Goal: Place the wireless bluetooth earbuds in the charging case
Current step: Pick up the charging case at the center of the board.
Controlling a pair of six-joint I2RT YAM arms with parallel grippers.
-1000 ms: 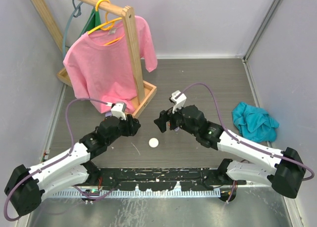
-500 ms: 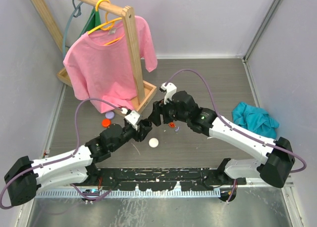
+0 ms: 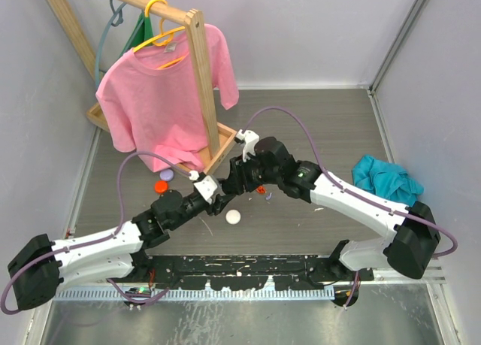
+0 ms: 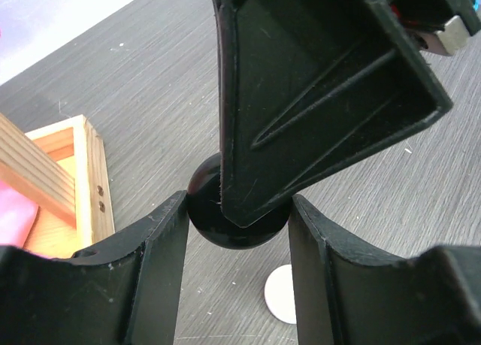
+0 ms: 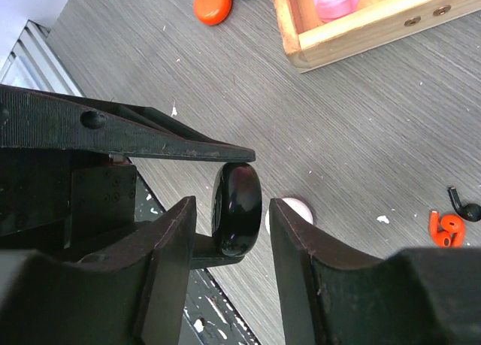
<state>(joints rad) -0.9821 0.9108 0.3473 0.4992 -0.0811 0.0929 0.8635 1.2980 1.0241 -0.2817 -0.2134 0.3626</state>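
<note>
Holding the black case (image 5: 237, 210) by its rim w/ the left gripper (image 4: 239, 210), which is clamped on it above the table (image 5: 361, 119). The right gripper (image 5: 231, 204) straddles that case: disc on edge, flat faces toward the pads, slim gaps both sides, so not pinching imo. Case looks glossy and round; can't see a lid seam. Both buds lie loose on the tabletop near the right gripper, the orange-red earbud (image 5: 449, 228) and the stemmed black earbud (image 5: 464, 207) just beside each other, so the right arm's nearer.
</note>
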